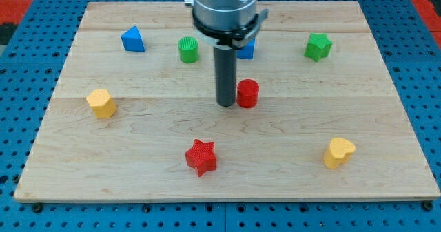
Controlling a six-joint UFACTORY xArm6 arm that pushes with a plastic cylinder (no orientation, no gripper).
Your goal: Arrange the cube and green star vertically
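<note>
The blue cube (247, 50) sits near the view's top centre, mostly hidden behind the arm's grey body. The green star (318, 47) lies to its right, at about the same height in the view. My tip (226, 104) stands at the board's middle, below the cube and a little to its left. It is right beside a red cylinder (248, 93), on that block's left; I cannot tell whether they touch.
A blue triangular block (133, 39) and a green cylinder (188, 49) lie at the top left. A yellow hexagonal block (101, 102) is at the left, a red star (201, 156) at bottom centre, a yellow heart-shaped block (338, 152) at bottom right. The wooden board (386, 115) ends on blue pegboard.
</note>
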